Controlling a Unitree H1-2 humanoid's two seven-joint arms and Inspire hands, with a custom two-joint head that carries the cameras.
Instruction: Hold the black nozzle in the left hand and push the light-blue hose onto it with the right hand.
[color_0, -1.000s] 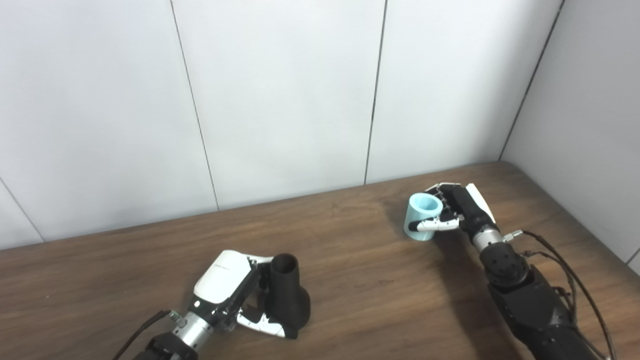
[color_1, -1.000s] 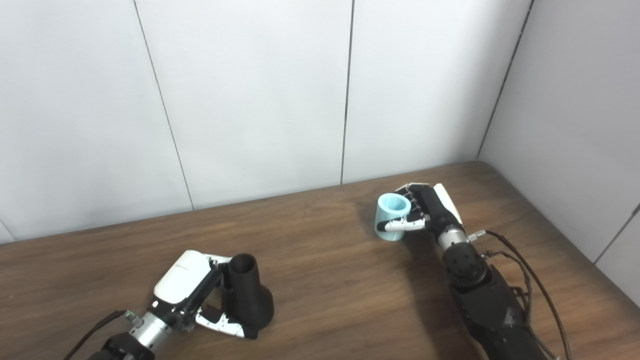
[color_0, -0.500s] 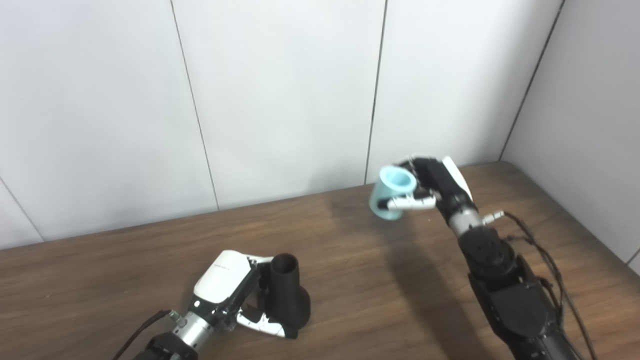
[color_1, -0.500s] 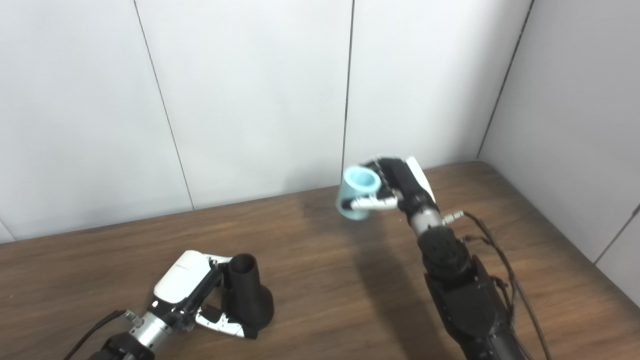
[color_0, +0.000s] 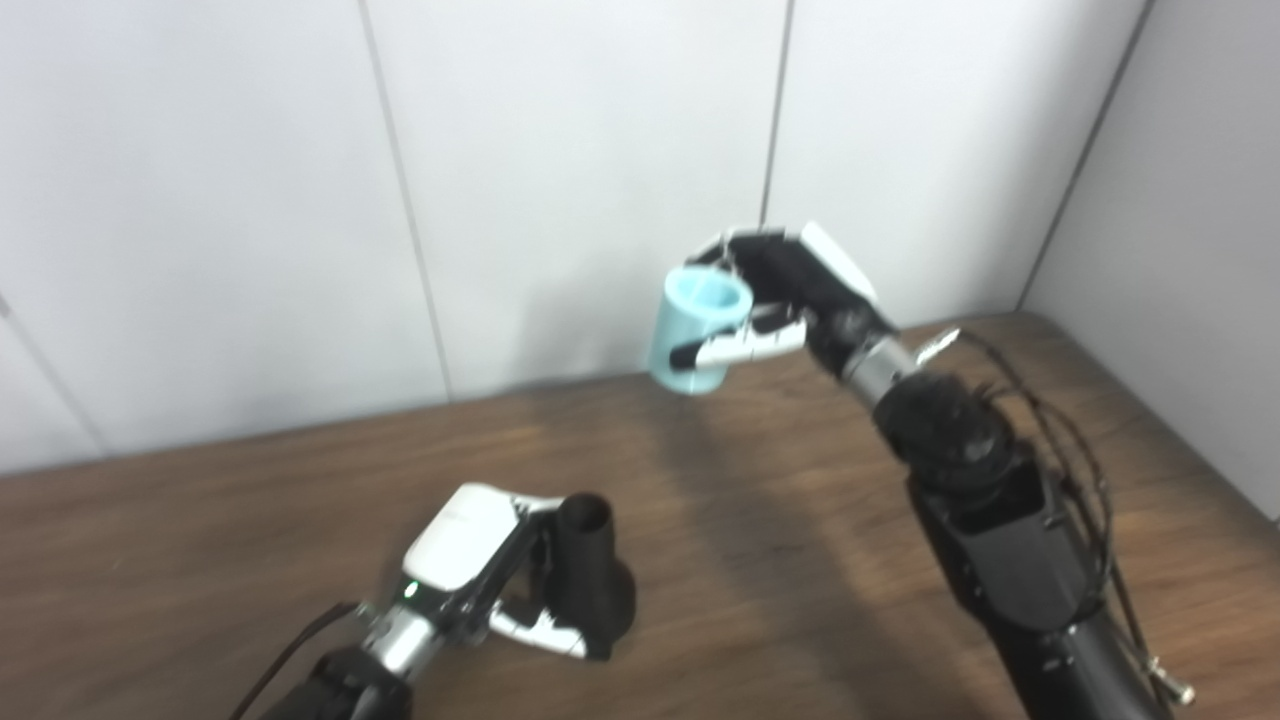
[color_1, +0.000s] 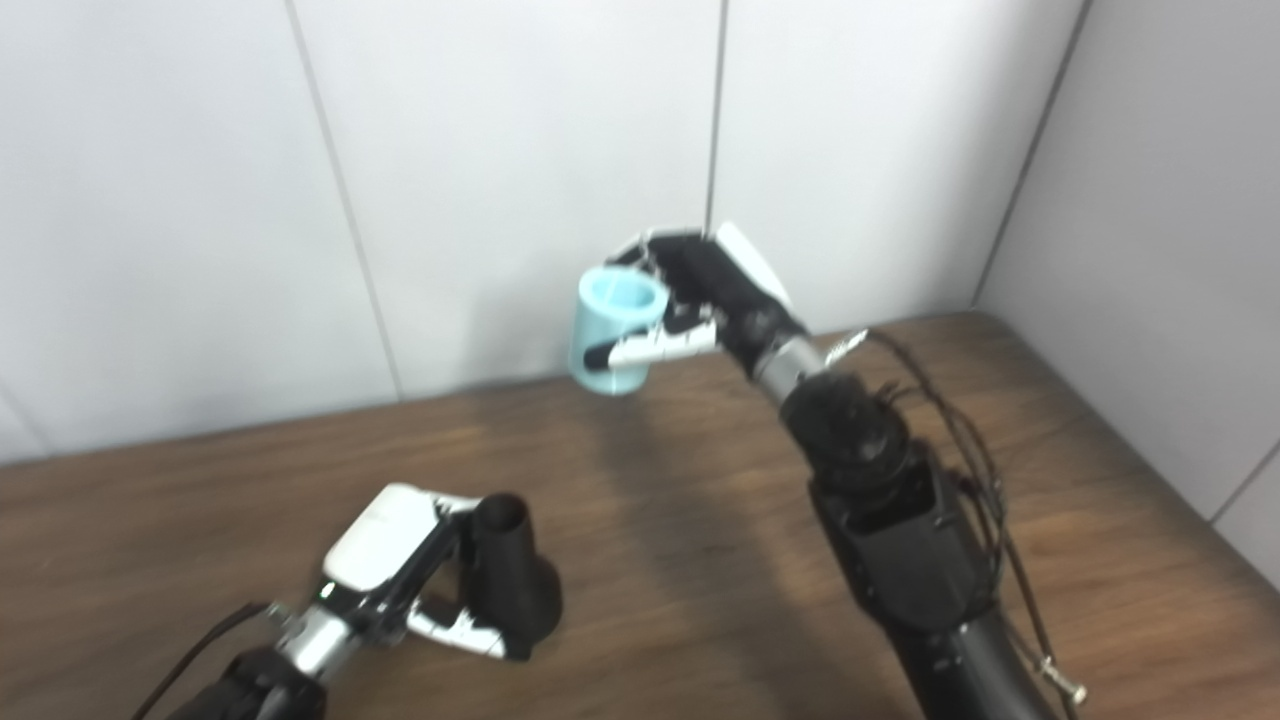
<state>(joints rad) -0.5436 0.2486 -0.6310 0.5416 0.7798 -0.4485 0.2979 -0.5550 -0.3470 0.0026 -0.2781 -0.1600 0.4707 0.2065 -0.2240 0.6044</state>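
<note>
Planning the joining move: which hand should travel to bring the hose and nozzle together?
The right hand. It holds the light-blue hose lifted clear of the table, free to move, while the left hand steadies the black nozzle standing upright on the table.

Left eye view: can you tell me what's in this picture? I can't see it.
The right hand holds a light-blue hose up in the air, open end up. Lower down, the left hand grips a black nozzle standing on a brown wooden table, with white wall panels behind.
</note>
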